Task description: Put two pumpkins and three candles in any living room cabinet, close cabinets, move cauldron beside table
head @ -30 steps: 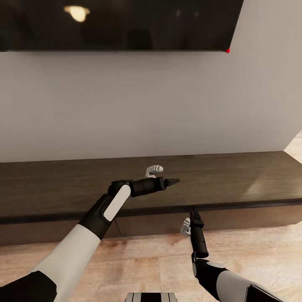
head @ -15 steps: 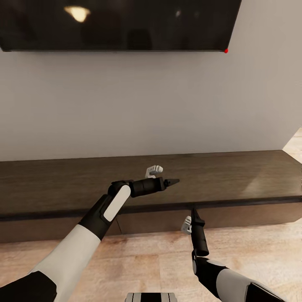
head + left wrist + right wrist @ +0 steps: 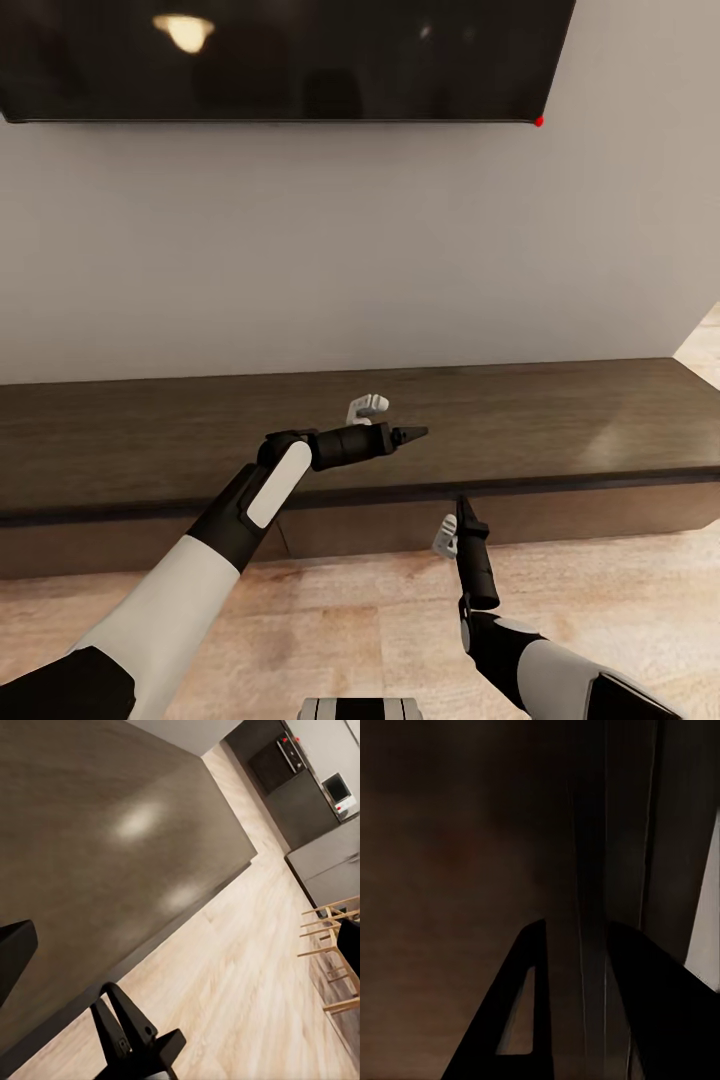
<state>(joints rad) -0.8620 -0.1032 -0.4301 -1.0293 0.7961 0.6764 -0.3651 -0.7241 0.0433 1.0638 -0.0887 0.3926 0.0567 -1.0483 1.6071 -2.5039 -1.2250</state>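
The robot faced the cabinet (image 3: 560,420), the long low dark-brown unit under a wall-mounted TV (image 3: 290,60); all drawer fronts looked flush, no beige interior showing; the top was bare where visible. The left gripper (image 3: 410,434) hovered over the cabinet top, pointing right, fingers wide open with nothing between them; the left wrist view showed the wood top, pale plank floor (image 3: 247,967), kitchen units and wooden chairs (image 3: 330,945) well off. The right gripper (image 3: 462,508) pointed up at the shadowed seam under the top's overhang, tip just at the drawer front (image 3: 600,512); the right wrist view showed two dark fingers (image 3: 521,1020) a narrow gap apart against dark wood, holding nothing; contact could not be told.

Change over the last second: the right arm backed off slightly from the front, tip a touch lower and nearer the robot than a second ago, then steady for the last half second; the camera shifted a hair; the left arm stayed put; the drawer face did not visibly move.

Judgement: likely reaching to open the cabinet, front appearing shut; pumpkins, candles and cauldron absent from these views, so their placement couldn't be confirmed; the cauldron step probably remained.
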